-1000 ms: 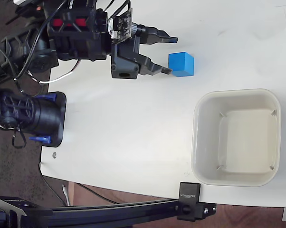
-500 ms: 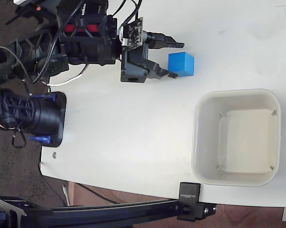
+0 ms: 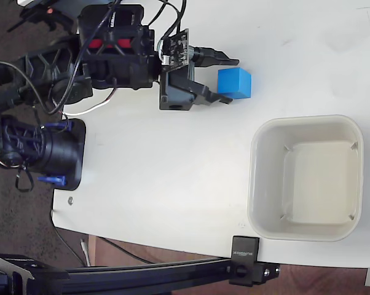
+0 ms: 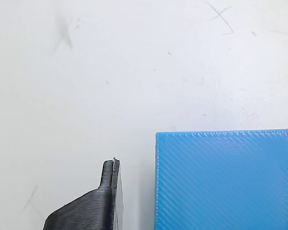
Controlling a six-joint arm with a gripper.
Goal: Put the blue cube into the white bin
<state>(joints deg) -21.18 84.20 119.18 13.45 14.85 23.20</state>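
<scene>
Blue cube (image 3: 235, 83) sits on white table (image 3: 173, 160), between pincer (image 3: 231, 78) tips. Jaws spread wide, gripping nothing. Cream-white bin (image 3: 306, 178) well apart, to pincer's side, lower right in fixed view.

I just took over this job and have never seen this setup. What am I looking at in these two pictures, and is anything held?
The fixed view looks straight down on a white table. The black machine at upper left is a robot arm; its gripper is open, one finger on each side of the blue cube, holding nothing. The white bin sits empty at lower right. The wrist view rides on the gripper: it shows the cube close up beside one black finger, a gap between them.
</scene>
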